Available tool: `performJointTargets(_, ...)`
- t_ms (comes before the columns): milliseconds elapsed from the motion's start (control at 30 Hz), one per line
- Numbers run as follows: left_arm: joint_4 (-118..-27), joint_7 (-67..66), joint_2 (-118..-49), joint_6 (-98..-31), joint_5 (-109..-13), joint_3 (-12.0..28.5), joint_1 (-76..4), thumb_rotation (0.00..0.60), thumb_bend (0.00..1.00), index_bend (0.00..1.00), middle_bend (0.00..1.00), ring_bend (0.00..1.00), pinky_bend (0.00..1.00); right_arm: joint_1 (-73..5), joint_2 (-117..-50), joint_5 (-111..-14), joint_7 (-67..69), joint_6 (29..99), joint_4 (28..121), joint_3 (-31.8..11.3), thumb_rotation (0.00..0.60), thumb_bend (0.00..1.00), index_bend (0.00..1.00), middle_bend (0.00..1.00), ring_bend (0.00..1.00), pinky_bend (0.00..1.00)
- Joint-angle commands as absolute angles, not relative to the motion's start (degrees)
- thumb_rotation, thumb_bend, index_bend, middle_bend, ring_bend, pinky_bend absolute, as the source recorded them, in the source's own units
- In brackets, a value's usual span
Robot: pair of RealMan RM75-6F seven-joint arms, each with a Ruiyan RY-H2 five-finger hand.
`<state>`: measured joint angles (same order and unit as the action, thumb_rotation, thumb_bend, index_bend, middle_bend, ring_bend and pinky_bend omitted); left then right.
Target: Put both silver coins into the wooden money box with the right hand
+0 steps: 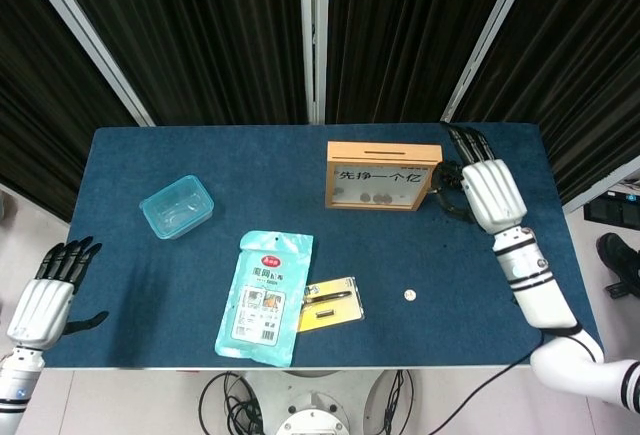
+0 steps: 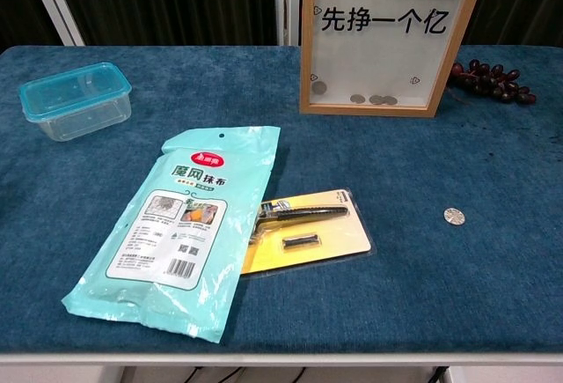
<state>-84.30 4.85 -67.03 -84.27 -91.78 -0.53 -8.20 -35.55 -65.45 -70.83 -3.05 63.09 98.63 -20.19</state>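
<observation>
One silver coin (image 2: 454,216) on blue table (image 2: 422,163).

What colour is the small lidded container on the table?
Translucent teal container; clearest in chest view.

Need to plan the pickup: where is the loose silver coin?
The silver coin lies flat on the blue table, right of the yellow razor card, well in front of the wooden money box.
</observation>
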Motion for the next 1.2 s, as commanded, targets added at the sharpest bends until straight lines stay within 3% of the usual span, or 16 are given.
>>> performJointTargets(33,-84.26,4.99,-66.96,-84.32,-91.77,-0.55,-8.17,0.6,0.05,0.0,0.0,0.0,0.0,-41.48,-66.67,-63.26,-9.85,58.55,98.37,-23.65,0.6,0.38,0.77,0.02,0.0,0.0)
performJointTargets(267,-84.08,5.99,-66.72,-84.37,-92.07,-0.82,-8.13,0.6,0.05,0.0,0.0,0.0,0.0,-50.55,-70.81,-41.74,-19.9,52.75,94.42,-25.86,0.6,0.36,0.78,0.02,0.0,0.0)
performJointTargets(433,-83.62,6.94,-66.5,-84.27,-91.78,-0.87,-8.03,0.6,0.05,0.0,0.0,0.0,0.0,-55.99,-73.59,-30.4,-26.77,54.84,92.72,-25.63,0.6,0.36,0.78,0.02,0.0,0.0)
performJointTargets(667,-82.87,8.24,-66.6,-84.2,-91.74,-0.9,-8.06,0.6,0.05,0.0,0.0,0.0,0.0,-59.76,-75.71,-23.37,-31.02,57.24,90.89,-25.12,0.6,0.36,0.79,0.02,0.0,0.0)
performJointTargets(1200,-82.31,8.8,-66.55,-84.17,-91.36,-0.73,-8.07,0.6,0.05,0.0,0.0,0.0,0.0,-62.32,-77.71,-19.23,-32.8,57.3,87.22,-23.4,0.6,0.37,0.79,0.02,0.0,0.0)
